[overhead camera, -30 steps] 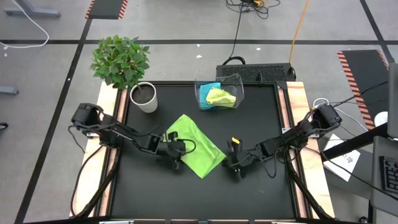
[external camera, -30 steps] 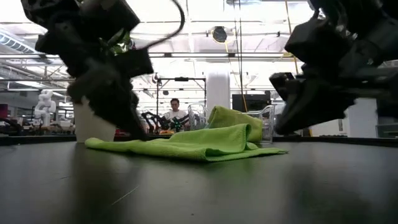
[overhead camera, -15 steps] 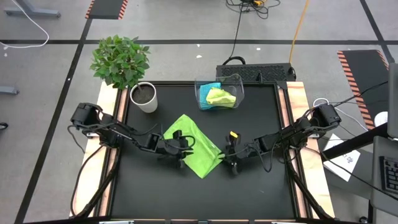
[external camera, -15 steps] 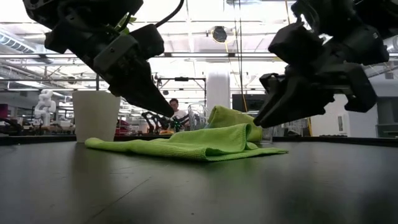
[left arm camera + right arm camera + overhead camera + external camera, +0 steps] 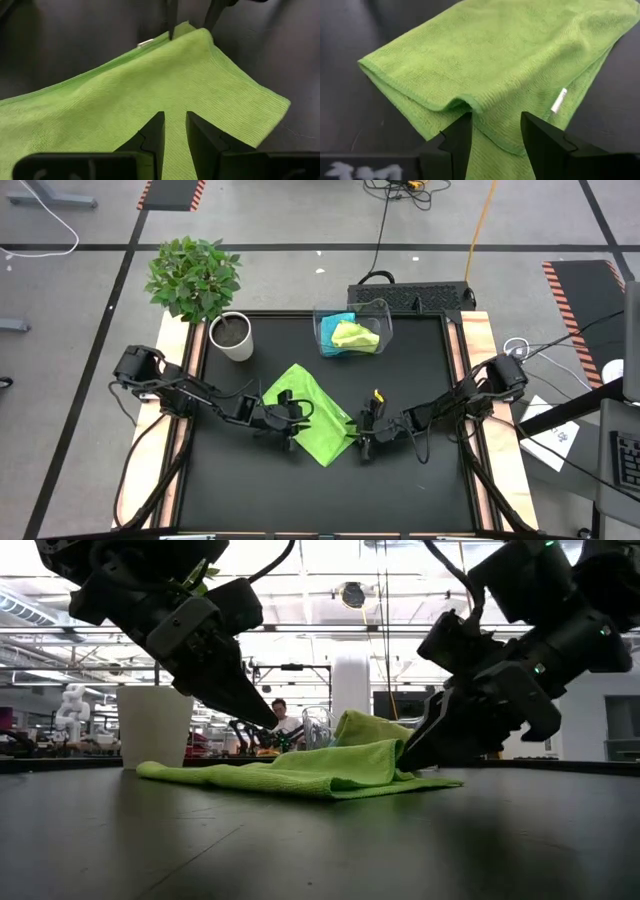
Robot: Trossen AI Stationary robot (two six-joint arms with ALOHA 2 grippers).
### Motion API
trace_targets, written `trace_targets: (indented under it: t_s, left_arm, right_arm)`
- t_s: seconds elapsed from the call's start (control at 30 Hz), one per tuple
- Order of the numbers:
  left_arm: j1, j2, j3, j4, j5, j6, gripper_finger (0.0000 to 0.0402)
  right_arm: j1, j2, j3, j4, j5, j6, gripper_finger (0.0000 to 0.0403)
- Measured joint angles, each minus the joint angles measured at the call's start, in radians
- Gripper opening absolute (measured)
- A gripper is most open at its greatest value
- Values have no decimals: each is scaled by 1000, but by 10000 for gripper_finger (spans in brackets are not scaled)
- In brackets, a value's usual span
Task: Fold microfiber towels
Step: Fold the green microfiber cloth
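Towel [image 5: 313,423] mid-table between both grippers; bin [image 5: 352,330] behind; potted plant [image 5: 228,330] back-left.

Both arms reach inward, low over the worktop. The left gripper [image 5: 290,427] has its jaws narrowly parted (angled steeply down), while the right gripper [image 5: 362,442] holds its jaws wider apart.

In the high view the left gripper [image 5: 285,423] overlaps the lime-green towel [image 5: 312,420], covering the cloth beneath it. Whether the right gripper [image 5: 362,442] touches the towel's corner cannot be told from above. The clear plastic bin [image 5: 380,313] shows a lime-green cloth [image 5: 355,335] crumpled over a turquoise cloth [image 5: 337,320], most of which is buried. In the low view both arms run off the top edge, and the person [image 5: 281,720] behind the desk is too small to make out. Each wrist view cuts the towel off at its edges.
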Motion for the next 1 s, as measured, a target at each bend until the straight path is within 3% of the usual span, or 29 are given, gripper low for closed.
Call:
trace_targets:
  t_s: [0.47, 0.77, 1.0]
  left_arm:
    - [-18, -1, 0, -3, -1, 26, 81]
    - [-19, -1, 1, 2, -1, 22, 81]
    - [-20, -1, 1, 2, -1, 23, 81]
  right_arm:
    - [78, 38, 33, 34, 35, 58, 162]
    - [117, 38, 45, -22, 228, 71, 162]
    - [119, 38, 45, -56, 207, 83, 162]
